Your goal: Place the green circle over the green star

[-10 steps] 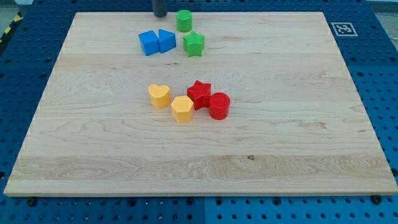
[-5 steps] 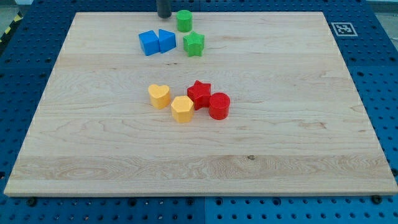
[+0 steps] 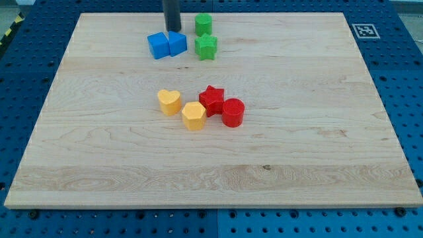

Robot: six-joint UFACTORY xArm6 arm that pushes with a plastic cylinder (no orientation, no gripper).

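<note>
The green circle (image 3: 203,24) sits near the board's top edge, just above the green star (image 3: 206,47), with a small gap between them. My tip (image 3: 173,30) is down on the board to the left of the green circle, apart from it, and directly above the two blue blocks. The rod rises out of the view's top.
Two blue blocks (image 3: 158,45) (image 3: 177,43) touch each other left of the green star. In the board's middle lie a yellow heart (image 3: 170,102), a yellow hexagon (image 3: 193,116), a red star (image 3: 212,99) and a red circle (image 3: 232,112). The wooden board (image 3: 297,132) rests on a blue pegboard.
My tip has moved down the view, toward the blue blocks. The green circle has shifted slightly to the right and now stands above the green star.
</note>
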